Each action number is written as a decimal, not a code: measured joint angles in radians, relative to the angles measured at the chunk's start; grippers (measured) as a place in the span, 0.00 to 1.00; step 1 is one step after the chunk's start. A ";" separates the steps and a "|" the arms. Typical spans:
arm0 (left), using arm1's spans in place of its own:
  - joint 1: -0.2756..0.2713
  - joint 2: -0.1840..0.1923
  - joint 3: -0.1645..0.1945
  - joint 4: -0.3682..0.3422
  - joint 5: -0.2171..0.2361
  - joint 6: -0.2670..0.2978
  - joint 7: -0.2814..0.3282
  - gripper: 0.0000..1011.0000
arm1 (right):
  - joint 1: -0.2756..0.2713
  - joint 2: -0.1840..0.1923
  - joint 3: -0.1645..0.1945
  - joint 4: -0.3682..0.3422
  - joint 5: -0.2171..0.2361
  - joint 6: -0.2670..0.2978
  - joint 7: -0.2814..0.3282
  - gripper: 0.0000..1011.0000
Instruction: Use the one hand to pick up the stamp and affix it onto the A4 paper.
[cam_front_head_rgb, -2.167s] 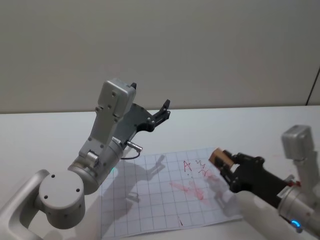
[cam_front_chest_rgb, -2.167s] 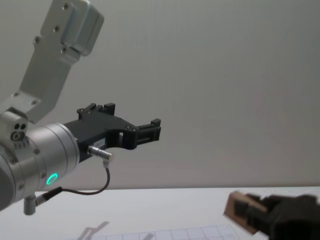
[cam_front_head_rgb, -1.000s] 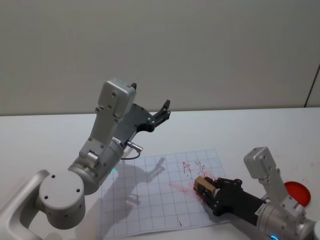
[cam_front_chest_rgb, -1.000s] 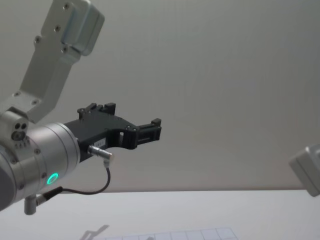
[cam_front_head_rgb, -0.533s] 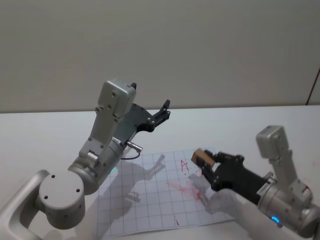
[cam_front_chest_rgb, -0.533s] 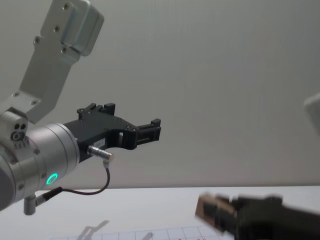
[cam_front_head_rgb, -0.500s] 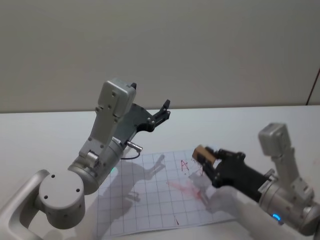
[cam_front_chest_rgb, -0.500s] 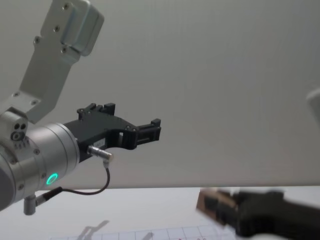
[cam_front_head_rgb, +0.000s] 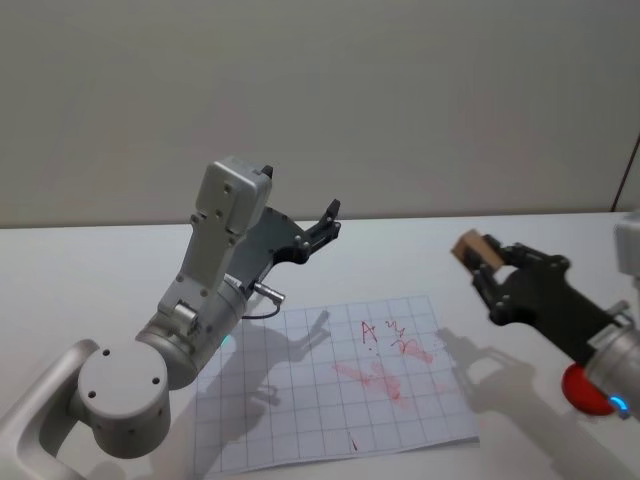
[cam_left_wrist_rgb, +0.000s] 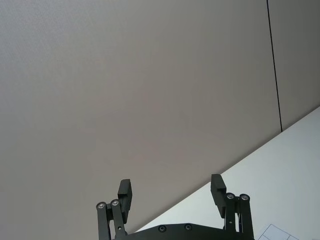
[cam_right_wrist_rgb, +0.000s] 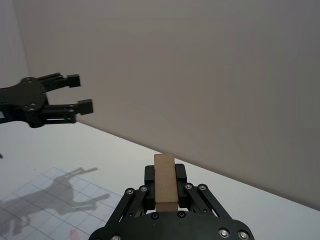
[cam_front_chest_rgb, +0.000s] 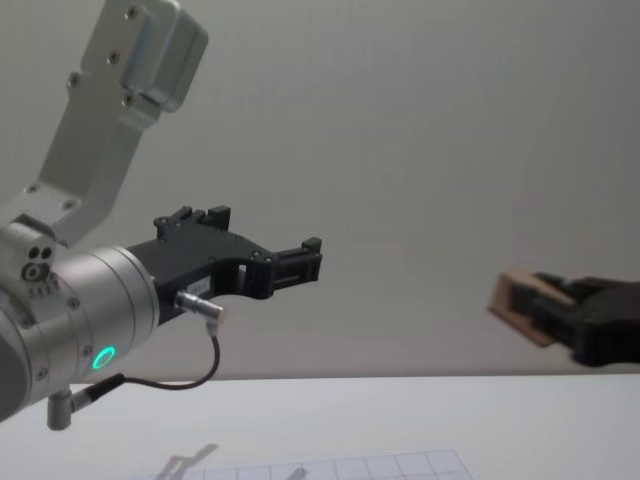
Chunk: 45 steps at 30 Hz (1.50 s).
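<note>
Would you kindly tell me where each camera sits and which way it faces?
Head: high, looking down at the paper on the table; left gripper raised, right gripper holding the stamp.
Chest: lower, facing the wall; left gripper large, right gripper at right edge.
Left wrist: behind its open fingers, facing the wall.
Right wrist: behind the stamp, facing the left gripper.
Head and right wrist share paper and stamp.

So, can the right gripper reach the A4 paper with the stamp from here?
Probably yes: the right gripper, shut on the stamp, hangs right of the A4 paper, nothing lies between, and the left gripper is raised clear of it.
</note>
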 joint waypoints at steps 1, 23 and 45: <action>0.000 0.000 0.000 0.000 0.000 0.000 0.000 0.99 | -0.011 0.012 0.009 -0.010 0.005 -0.001 -0.015 0.22; 0.000 0.000 0.000 0.000 0.000 0.000 0.000 0.99 | -0.184 0.166 0.120 -0.076 0.096 0.073 -0.189 0.22; 0.000 0.000 0.000 0.000 0.000 0.000 0.000 0.99 | -0.231 0.186 0.127 -0.060 0.124 0.158 -0.173 0.22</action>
